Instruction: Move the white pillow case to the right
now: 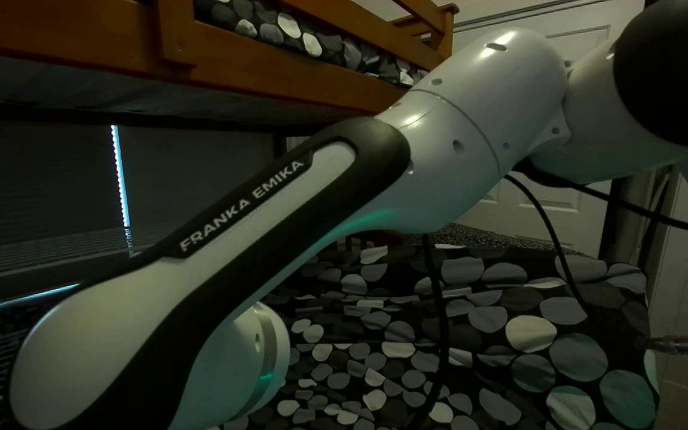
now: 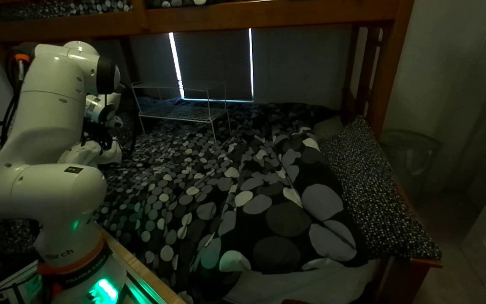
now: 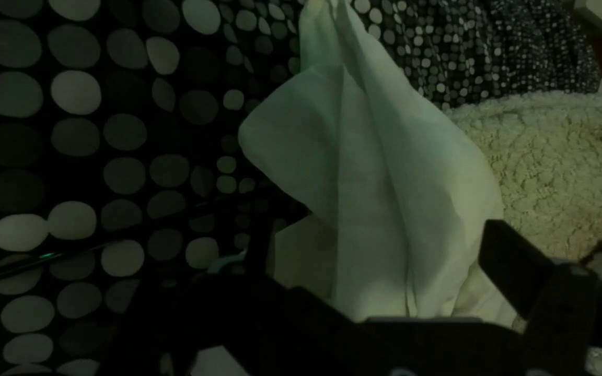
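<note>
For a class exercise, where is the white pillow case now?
In the wrist view, the white pillow case is just right of centre, between dotted bedding at left and cream fleece at right, with the open gripper at its lower part.

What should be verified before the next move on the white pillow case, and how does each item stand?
1. The hand open: ok, fingers spread.
2. The white pillow case between the fingers: ok in the wrist view.
3. The fingers low enough to grip it: cannot tell.
4. Cream fleece apart from the case: not ok, directly alongside.
5. Wire rack apart from the case: ok in an exterior view.
</note>
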